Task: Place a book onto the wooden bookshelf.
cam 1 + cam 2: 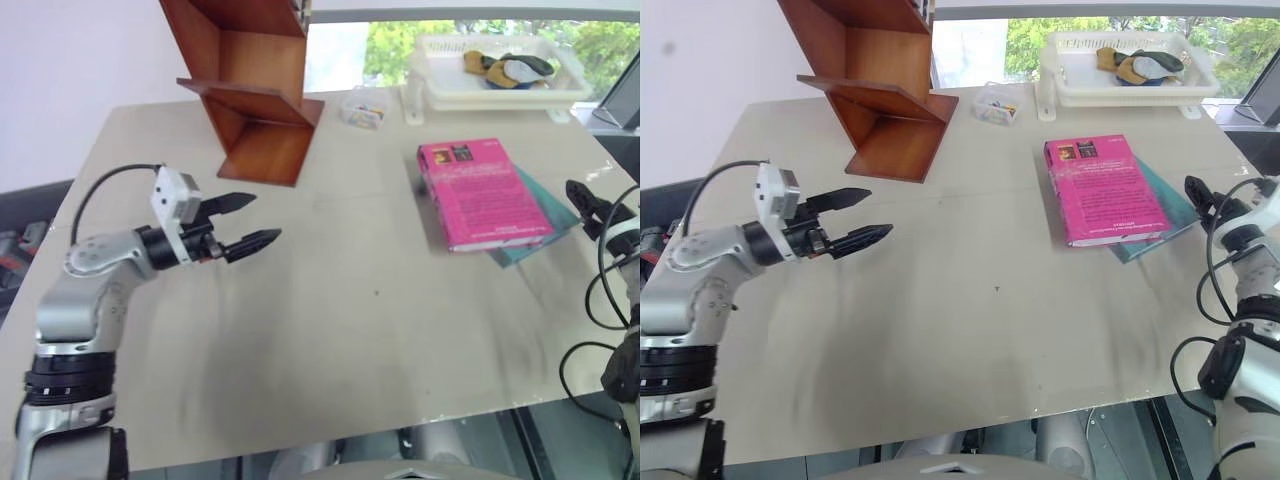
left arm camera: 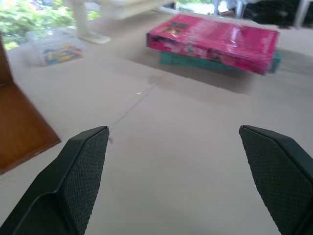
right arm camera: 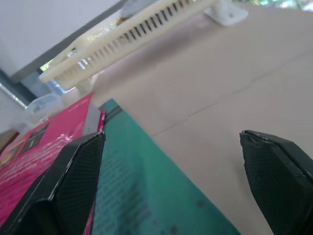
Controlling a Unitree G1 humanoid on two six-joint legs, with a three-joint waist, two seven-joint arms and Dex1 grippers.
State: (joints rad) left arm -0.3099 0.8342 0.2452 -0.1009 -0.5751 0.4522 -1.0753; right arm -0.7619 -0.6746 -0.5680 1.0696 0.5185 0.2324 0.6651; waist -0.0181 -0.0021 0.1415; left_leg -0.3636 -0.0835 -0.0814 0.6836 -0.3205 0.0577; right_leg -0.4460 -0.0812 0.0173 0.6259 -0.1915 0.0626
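My left gripper (image 1: 248, 222) and right gripper (image 3: 171, 181) gape wide, empty; the book (image 1: 480, 192) lies at two o'clock on the tabletop (image 1: 350, 330).

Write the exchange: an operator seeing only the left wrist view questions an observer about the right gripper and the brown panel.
Operator: Where is the right gripper?
Observer: The right gripper sits open at the right edge of the teal book under the book.
Operator: What is that brown panel?
Observer: It is the base of the wooden bookshelf, which rises in slanted panels at the table's far left.
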